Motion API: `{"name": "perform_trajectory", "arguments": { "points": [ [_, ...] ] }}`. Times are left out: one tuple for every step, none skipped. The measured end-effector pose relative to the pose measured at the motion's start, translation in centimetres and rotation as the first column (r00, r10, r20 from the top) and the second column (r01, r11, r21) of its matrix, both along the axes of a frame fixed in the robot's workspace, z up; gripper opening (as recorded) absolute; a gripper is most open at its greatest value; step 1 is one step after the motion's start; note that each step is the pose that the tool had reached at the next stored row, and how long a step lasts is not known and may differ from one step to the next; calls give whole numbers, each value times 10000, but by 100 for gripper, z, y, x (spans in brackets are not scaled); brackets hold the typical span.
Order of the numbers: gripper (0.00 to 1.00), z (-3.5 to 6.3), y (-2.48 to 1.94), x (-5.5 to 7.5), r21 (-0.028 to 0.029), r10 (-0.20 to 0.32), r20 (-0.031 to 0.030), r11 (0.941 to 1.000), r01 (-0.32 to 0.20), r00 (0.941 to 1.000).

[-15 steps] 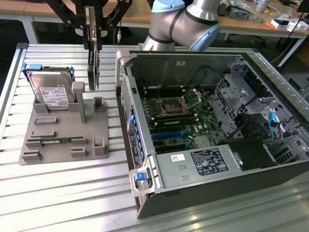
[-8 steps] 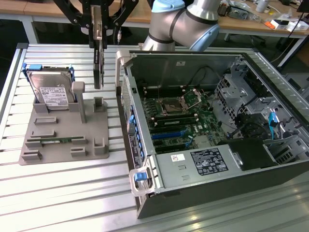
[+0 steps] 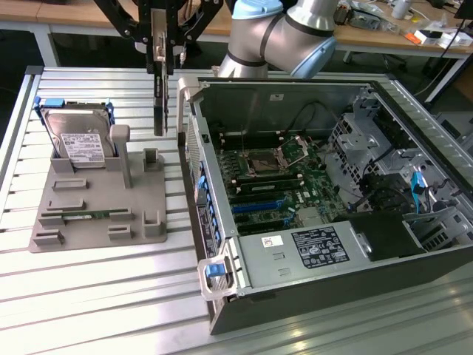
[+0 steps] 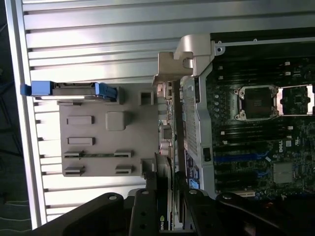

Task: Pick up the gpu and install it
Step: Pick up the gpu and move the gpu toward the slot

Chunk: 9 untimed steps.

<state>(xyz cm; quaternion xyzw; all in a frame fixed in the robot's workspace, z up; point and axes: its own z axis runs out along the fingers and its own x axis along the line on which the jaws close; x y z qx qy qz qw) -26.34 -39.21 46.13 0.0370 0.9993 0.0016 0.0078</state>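
An open computer case point(image 3: 332, 292) lies on a slatted metal table point(image 3: 96, 296), and everything here is placed from that case. At its nearest corner is one blue latch point(image 3: 214, 270). Just behind the latch, inside the case, sits one grey power supply point(image 3: 251, 259) with two labels, one white and one black; their print is too small to read. Deeper inside lies one green motherboard point(image 3: 295, 174) with one open processor socket point(image 3: 264, 160).

Beside the case, toward the exterior view's left, one grey holder point(image 3: 89, 185) rests on the table. One narrow green memory stick point(image 3: 92, 215) stands on its long edge in it. One silver hard drive point(image 3: 77, 133) in a blue frame stands at its far end, with a white label that cannot be read.

Farther back, just outside the case's far left corner, one gripper point(image 3: 161, 63) hangs above the table, its fingers pinching the top of the one gpu point(image 3: 159, 103). The dark card hangs upright and edge-on, clear of the table, between the holder and the case wall. One robot arm point(image 3: 281, 37), grey with pale blue caps, rises behind the case.
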Motion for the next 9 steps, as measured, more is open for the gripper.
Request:
{"name": "perform_trajectory", "arguments": {
  "points": [
    [25,0,0,9,0,0,-3,10000,0,10000],
    [25,0,0,16,0,0,-5,10000,0,10000],
    [25,0,0,23,0,0,-8,10000,0,10000],
    [25,0,0,33,0,0,-11,10000,0,10000],
    [25,0,0,39,0,0,-12,10000,0,10000],
    [25,0,0,45,0,-1,-14,10000,1,10000],
    [25,0,0,52,0,0,-15,10000,0,10000],
    [25,0,0,59,0,1,-16,10000,-1,10000],
    [25,0,0,64,-1,0,-18,10000,0,10000]
  ]
}}
